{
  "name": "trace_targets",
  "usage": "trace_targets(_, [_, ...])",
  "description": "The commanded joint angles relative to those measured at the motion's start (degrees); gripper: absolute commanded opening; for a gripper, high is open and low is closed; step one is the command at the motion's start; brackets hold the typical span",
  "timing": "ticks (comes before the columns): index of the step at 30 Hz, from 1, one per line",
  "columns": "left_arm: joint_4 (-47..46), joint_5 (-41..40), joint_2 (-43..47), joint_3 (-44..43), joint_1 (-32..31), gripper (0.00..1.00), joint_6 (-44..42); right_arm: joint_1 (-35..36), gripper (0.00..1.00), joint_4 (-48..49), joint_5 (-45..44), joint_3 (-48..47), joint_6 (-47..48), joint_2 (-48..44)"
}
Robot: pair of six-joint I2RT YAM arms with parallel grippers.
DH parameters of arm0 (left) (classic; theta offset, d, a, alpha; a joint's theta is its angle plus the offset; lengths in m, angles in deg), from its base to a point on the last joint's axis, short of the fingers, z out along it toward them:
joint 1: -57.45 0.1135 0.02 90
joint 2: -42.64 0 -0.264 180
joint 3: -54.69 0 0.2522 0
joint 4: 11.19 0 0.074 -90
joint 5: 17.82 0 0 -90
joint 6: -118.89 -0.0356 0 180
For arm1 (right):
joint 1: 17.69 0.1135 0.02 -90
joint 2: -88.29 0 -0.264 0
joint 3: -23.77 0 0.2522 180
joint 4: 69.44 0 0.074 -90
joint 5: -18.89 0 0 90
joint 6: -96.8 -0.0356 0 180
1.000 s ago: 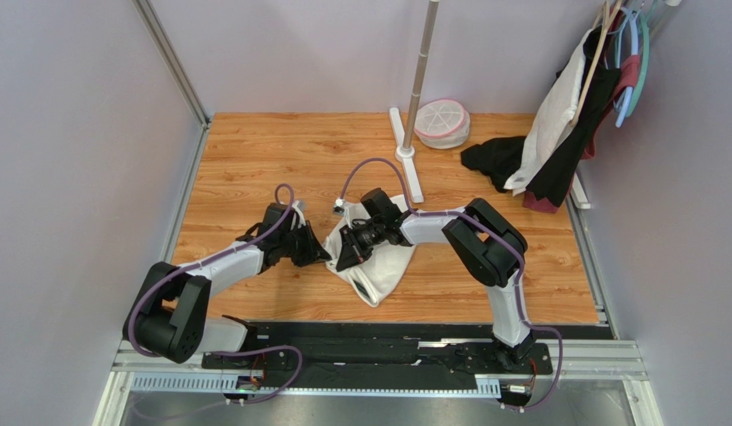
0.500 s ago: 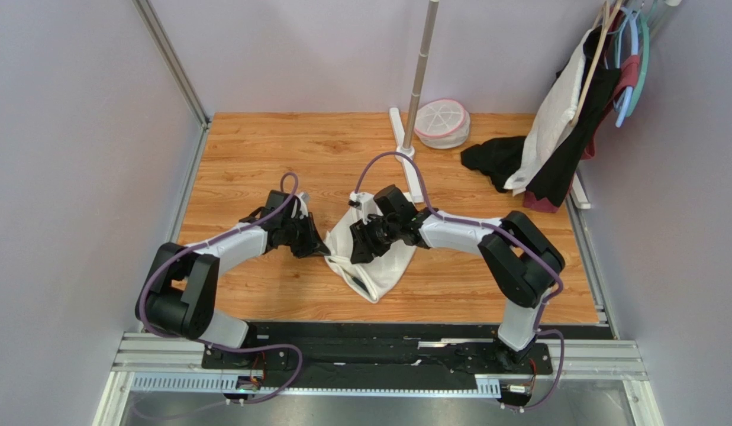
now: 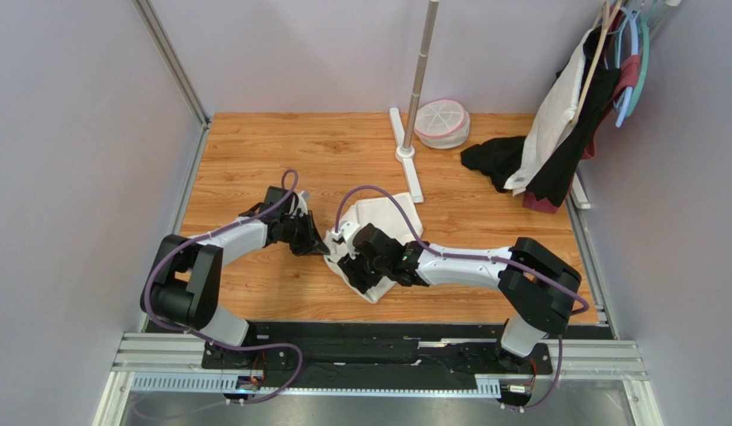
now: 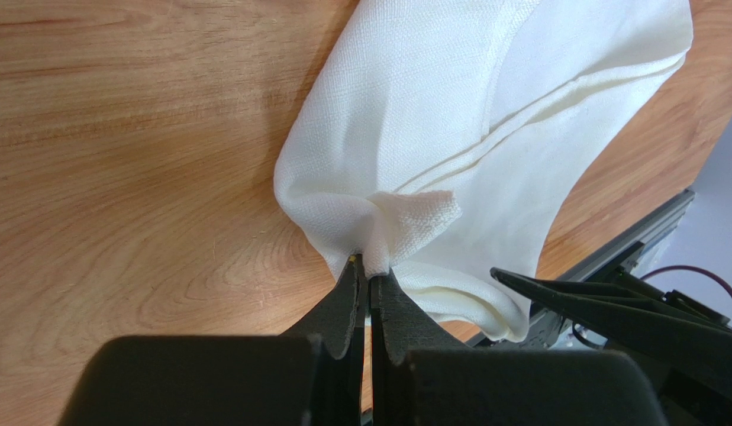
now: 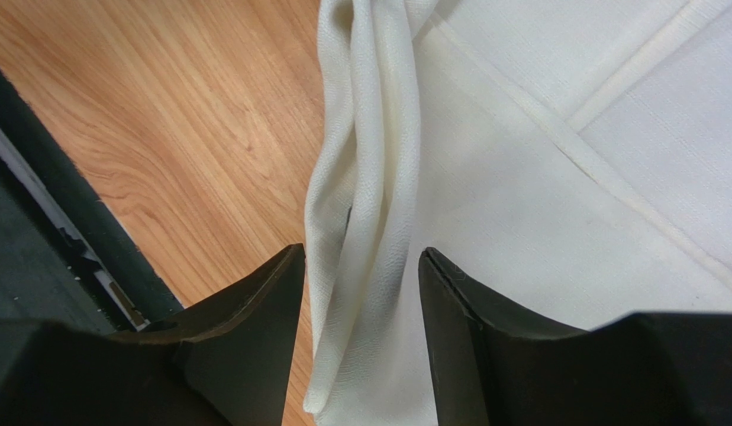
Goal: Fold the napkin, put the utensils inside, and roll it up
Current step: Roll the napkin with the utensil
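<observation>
Item: napkin (image 3: pixel 384 217), cream cloth, partly folded and rumpled.
Location: middle of the wooden bench (image 3: pixel 254 160), between the two arms, its near part hidden under the right arm (image 3: pixel 458 262).
Long axis: runs roughly from the far side toward the near side of the bench, narrowing toward the near edge.
Left jaws: clenched on a small pinch of cloth at the napkin's left corner. The rest of the cloth spreads away from them to the right.
Right jaws: released and standing apart, astride a bunched ridge of cloth (image 5: pixel 360 204) along the napkin's near-left edge. The ridge lies lengthwise in the gap. Contact cannot be told.
Nearer arm: both are at the cloth. The left arm (image 3: pixel 245 235) anchors the corner, and the right has the loose edge directly between its jaws.
Fork: not in view.
Judgement: folding not finished. A close of the right jaws would likely catch the ridge, though thin layers may slip.
</observation>
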Motion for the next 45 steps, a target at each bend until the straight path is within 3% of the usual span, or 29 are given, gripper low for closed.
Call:
trace_targets(1, [1.6, 0.0, 0.0, -2.1, 0.3, 0.00, -1.8, 2.2, 0.54, 0.3, -8.1, 0.2, 1.2, -1.7])
trace_targets(9, [1.8, -0.2, 0.1, -2.0, 0.3, 0.00, -2.1, 10.2, 0.54, -1.0, -20.5, -0.6, 3.1, -1.0])
trace_targets(19, [1.8, 0.1, 0.1, -2.0, 0.3, 0.00, -2.2, 15.7, 0.53, -2.4, -27.2, -2.7, 4.7, 1.8])
trace_targets(34, [1.4, 0.8, -0.9, -2.1, 0.3, 0.00, -2.2, 19.8, 0.35, -1.5, -35.0, -3.3, 8.4, 9.8])
trace_targets(37, [1.2, 0.8, -1.0, -2.1, 0.3, 0.00, -2.2, 20.5, 0.29, -2.5, -35.6, -3.6, 8.9, 11.4])
trace_targets(43, [1.1, 1.1, -0.8, -2.1, 0.3, 0.00, -2.1, 20.7, 0.00, -4.1, -32.6, -3.9, 8.5, 14.2])
trace_targets(45, [1.2, 1.1, -0.4, -2.2, 0.3, 0.00, -2.1, 20.4, 0.00, -4.1, -30.5, -3.7, 7.9, 13.3])
